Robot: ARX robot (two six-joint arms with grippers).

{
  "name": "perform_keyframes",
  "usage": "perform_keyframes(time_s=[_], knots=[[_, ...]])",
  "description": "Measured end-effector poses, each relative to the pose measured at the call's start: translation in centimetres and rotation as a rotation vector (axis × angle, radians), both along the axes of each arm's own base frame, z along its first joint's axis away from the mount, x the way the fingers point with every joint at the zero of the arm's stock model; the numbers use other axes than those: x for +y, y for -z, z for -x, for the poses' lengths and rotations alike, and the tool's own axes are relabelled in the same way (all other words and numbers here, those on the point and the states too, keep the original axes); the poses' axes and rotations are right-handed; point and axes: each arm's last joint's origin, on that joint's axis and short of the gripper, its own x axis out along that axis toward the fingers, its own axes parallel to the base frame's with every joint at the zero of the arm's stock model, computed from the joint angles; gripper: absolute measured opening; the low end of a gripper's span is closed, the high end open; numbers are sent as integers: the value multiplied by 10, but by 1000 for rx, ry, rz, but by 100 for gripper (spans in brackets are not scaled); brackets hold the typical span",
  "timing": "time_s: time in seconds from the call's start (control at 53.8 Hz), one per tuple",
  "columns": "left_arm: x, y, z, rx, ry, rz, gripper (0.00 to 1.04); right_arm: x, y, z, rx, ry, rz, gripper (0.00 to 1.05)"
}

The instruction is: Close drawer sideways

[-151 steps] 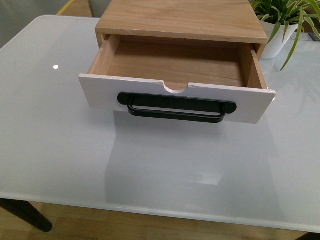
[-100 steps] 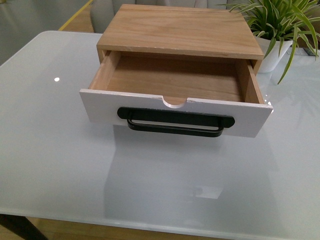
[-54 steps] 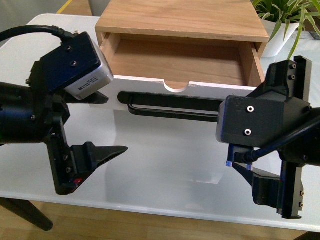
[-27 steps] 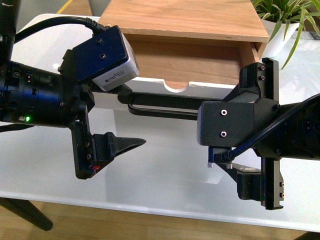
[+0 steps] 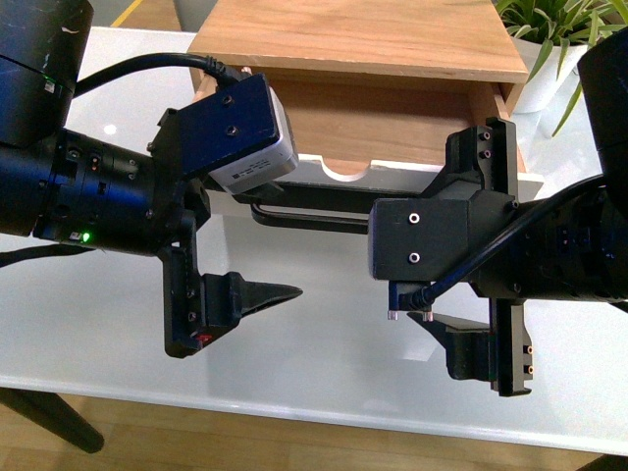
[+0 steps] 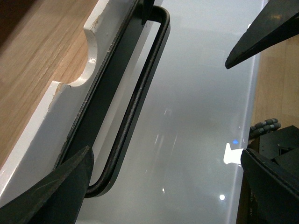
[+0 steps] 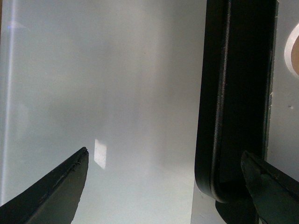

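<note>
The drawer (image 5: 392, 175) stands pulled out of the wooden cabinet (image 5: 363, 34), its white front, half-round notch and black bar handle (image 5: 324, 218) facing me. My left gripper (image 5: 285, 240) is open just in front of the handle's left part, with nothing in it. My right gripper (image 5: 422, 250) is open in front of the handle's right part, also with nothing in it. In the left wrist view the handle (image 6: 135, 102) and the drawer's white edge (image 6: 70, 88) lie ahead of the left gripper (image 6: 163, 186). In the right wrist view the handle (image 7: 229, 93) lies ahead of the right gripper (image 7: 161, 186), beside one finger (image 7: 271, 186).
The cabinet stands on a white glass table (image 5: 324, 363), whose front edge is close below the grippers. A potted plant (image 5: 554, 44) stands at the back right next to the cabinet. The right gripper's finger (image 6: 266, 28) shows in the left wrist view.
Both arms have come into view from the sides and moved down toward the drawer front, closing in on the handle. The drawer stays as far out as before.
</note>
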Motion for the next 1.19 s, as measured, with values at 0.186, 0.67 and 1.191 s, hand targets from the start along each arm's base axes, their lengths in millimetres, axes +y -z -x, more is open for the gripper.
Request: perform_keyframes(time_s=[0.186,0.67,1.191], knots=[[-3,1,1,10,42,-6,96,1,2,-2,6,-9,11,96],[-13,8,-10,27,78,-38,96,2,4,-5,20,-13,23,96],[-22,16,-24,55,99,-93,96,6,11,-16,39,-22,45,96]])
